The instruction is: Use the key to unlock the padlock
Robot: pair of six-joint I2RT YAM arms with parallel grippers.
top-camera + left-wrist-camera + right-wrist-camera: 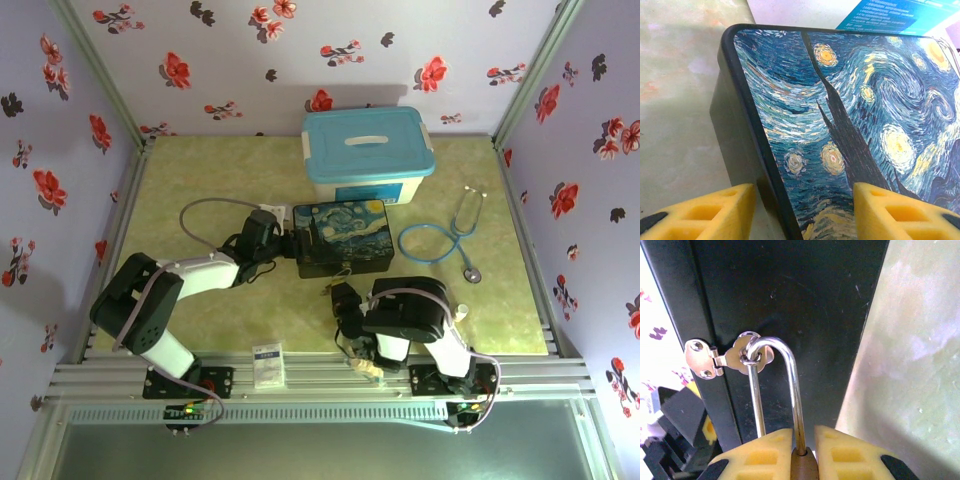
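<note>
The padlock (pixel 804 469) shows as a brass body pinched between my right gripper's (pixel 803 455) yellow fingers (pixel 760 457), which are shut on it. Its silvery shackle (pixel 792 390) loops up through the metal hasp (pixel 767 356) on the black front wall of the starry-night box (pixel 340 238). From above, the right gripper (pixel 340 297) sits at the box's front side. My left gripper (pixel 802 215) is open at the box's left end (pixel 740 150): one finger (pixel 705 215) beside the black wall, the other (pixel 900 212) over the printed lid. The key is hidden.
A white tub with a blue lid (pixel 368 150) stands right behind the box. A blue stethoscope (pixel 445 240) lies to the right. A small white packet (pixel 267 365) rests on the front rail. Flowered walls close in three sides.
</note>
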